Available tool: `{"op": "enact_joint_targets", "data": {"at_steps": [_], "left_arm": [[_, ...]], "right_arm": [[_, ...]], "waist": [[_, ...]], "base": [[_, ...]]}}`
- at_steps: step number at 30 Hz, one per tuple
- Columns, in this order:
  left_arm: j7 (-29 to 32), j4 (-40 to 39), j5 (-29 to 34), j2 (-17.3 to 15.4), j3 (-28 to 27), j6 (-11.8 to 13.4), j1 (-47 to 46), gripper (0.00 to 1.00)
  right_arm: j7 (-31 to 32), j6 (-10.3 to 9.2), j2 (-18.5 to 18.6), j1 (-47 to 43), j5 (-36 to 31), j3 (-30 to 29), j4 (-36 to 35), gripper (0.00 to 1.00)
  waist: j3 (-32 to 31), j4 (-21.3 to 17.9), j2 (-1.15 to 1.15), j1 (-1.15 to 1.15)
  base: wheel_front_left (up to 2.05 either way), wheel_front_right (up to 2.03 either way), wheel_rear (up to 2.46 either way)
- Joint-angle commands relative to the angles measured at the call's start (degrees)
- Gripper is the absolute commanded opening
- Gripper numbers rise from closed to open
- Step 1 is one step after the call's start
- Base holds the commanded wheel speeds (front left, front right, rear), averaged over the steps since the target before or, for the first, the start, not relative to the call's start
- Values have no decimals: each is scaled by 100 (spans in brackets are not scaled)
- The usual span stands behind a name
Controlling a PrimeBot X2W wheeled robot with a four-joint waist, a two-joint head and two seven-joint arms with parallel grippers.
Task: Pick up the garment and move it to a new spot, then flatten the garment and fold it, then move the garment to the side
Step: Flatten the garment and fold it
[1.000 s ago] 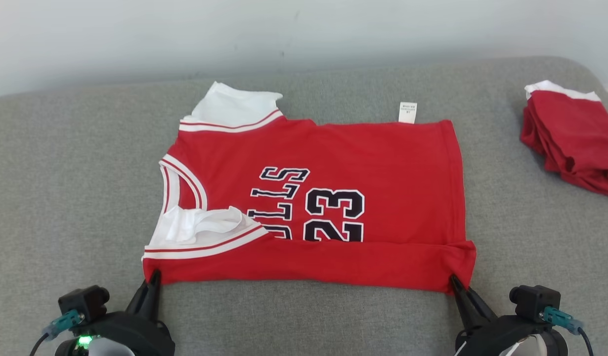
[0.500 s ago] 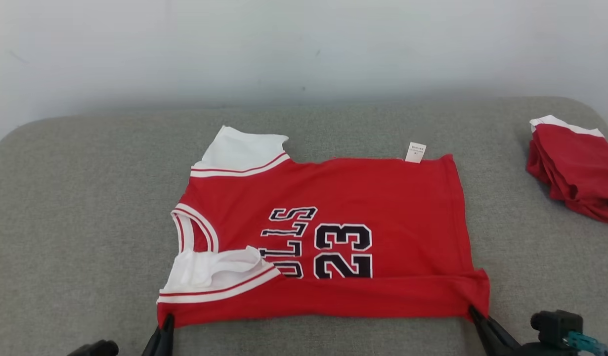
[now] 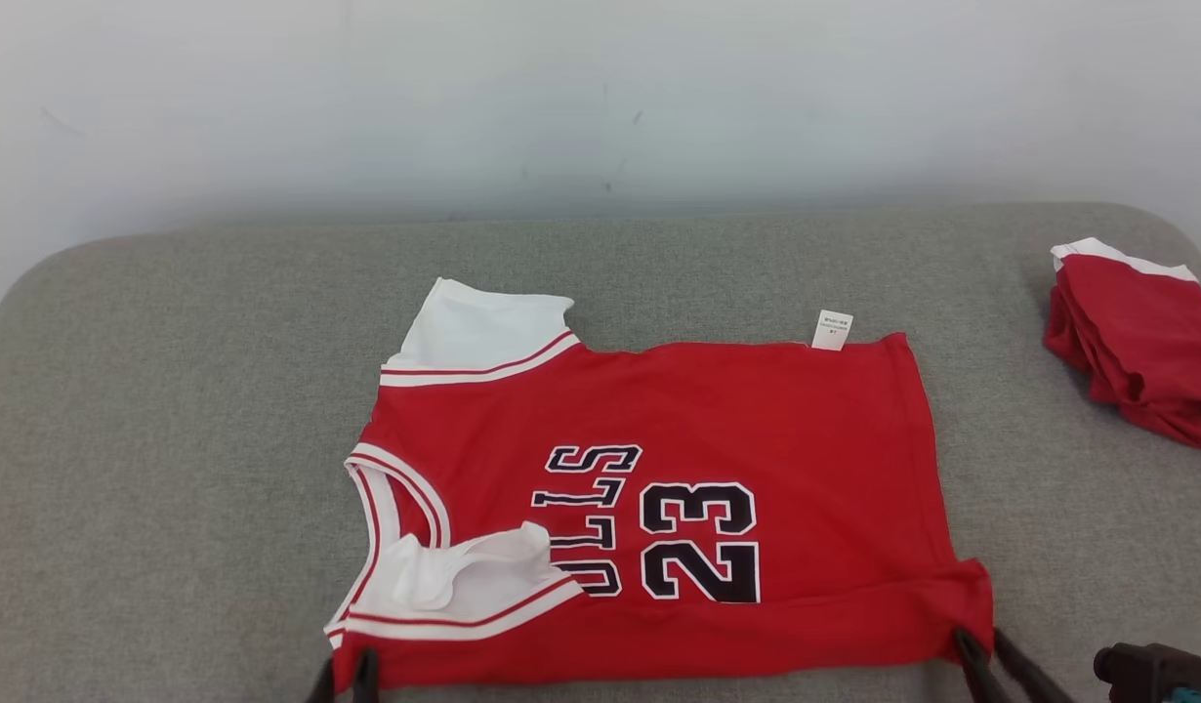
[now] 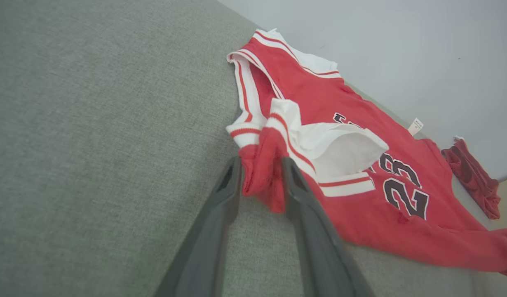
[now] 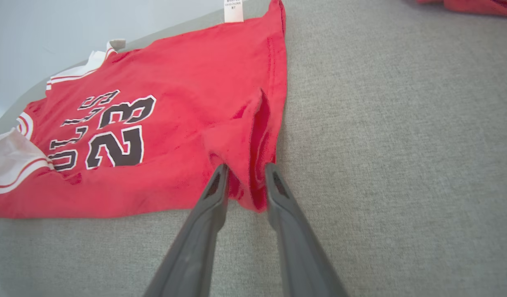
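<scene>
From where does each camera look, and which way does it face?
Head: from the head, forward and down on the red jersey; left claw and right claw tips at the bottom.
Left wrist: along the left claw, pinching the shoulder corner.
Right wrist: along the right claw, pinching the hem corner.
Shared: all show the "23" print.

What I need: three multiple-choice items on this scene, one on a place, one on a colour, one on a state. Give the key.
1. The red pile lies: A) at the grey cushion's right end B) at its left end C) on the jersey.
2. The jersey's label is: A) black B) white C) yellow.
3. The left gripper and right gripper are: A) open B) shut on the jersey's near corners C) holding the label.
Key: A, it sits far right; B, the tag is white; B, each pinches red cloth.
</scene>
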State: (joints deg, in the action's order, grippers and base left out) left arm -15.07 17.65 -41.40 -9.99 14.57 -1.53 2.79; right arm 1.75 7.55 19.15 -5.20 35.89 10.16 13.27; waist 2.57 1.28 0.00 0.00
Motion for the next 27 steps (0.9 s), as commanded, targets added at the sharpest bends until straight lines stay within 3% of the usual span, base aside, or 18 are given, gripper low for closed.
{"op": "enact_joint_targets", "data": {"at_steps": [1,13,20,27], "left_arm": [[-8,-97,132,15,-93,18,-31,100],[-5,-793,802,217,-1058,37,-295,100],[-5,-991,1631,100,-1244,54,-503,100],[-5,-982,2169,190,-1443,12,-651,100]], "right_arm": [[-53,-16,-67,-52,-138,-99,-93,100],[-778,-16,-463,369,-826,-484,-684,100],[-1168,-16,-612,531,-1323,-617,-744,100],[-1311,-16,-720,616,-1634,-578,-672,100]], "waist": [[-10,-4,0,0],[-116,-116,0,0],[-149,-105,0,0],[-192,-86,0,0]], "base": [[0,0,0],[0,0,0],[0,0,0],[0,0,0]]}}
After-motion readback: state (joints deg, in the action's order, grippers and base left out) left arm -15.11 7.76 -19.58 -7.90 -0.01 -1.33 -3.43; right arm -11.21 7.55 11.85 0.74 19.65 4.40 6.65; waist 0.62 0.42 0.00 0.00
